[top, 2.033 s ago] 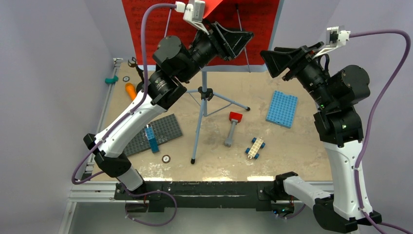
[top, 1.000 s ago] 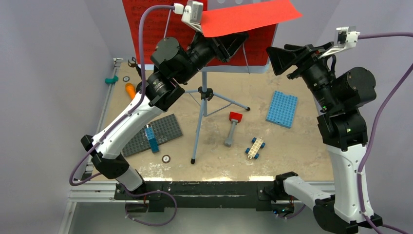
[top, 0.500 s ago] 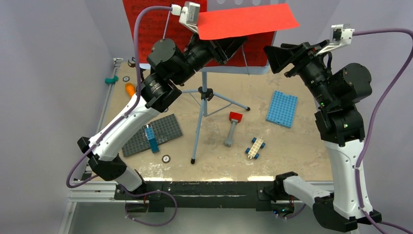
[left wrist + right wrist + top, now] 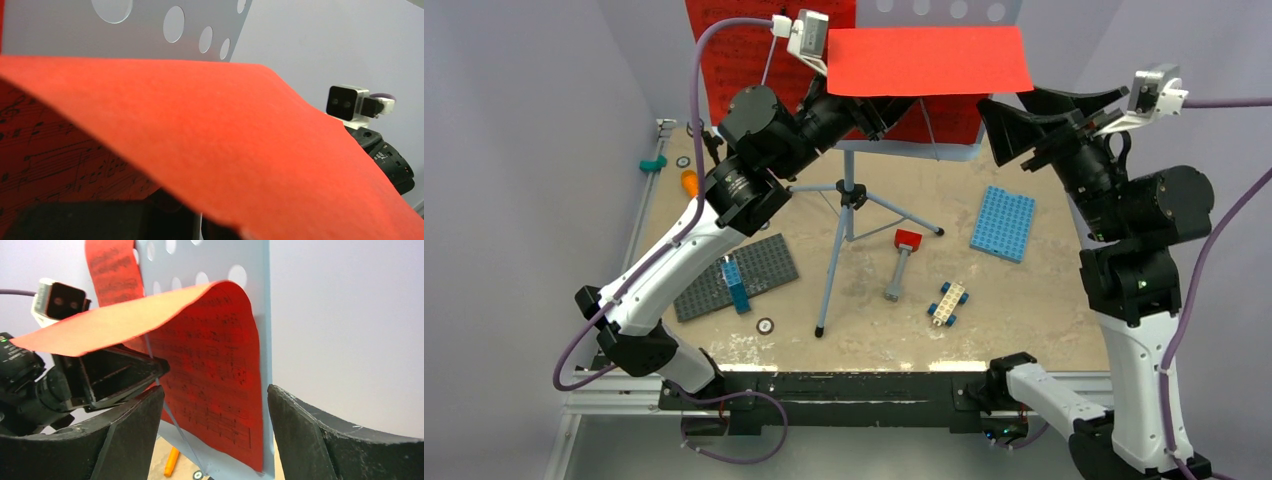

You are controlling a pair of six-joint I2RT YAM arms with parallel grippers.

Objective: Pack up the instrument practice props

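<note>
The pale-blue perforated music stand (image 4: 944, 8) stands at the back on its grey tripod (image 4: 849, 195). One red sheet-music page (image 4: 924, 60) is bent forward off the stand and lies over my left gripper (image 4: 886, 105), hiding its jaws. In the right wrist view the page (image 4: 210, 365) curls over the left gripper's fingers (image 4: 115, 375), which look close together. A second red page (image 4: 744, 50) hangs at the stand's left. My right gripper (image 4: 1014, 115) is open and empty, its jaws on either side of the stand's right edge (image 4: 265, 390), apart from it. The orange toy microphone (image 4: 690, 184) lies back left. The black mic stand is hidden.
A grey studded plate (image 4: 759, 262) with a blue brick (image 4: 737, 285) lies front left. A blue plate (image 4: 1004, 222) lies right. A red-headed hammer (image 4: 902, 262) and a small wheeled block (image 4: 947, 302) lie near the middle. A teal piece (image 4: 652, 162) sits back left.
The red page has swung from upright to bent forward and flat over my left gripper. My left arm has barely moved. My right gripper has risen and moved right.
</note>
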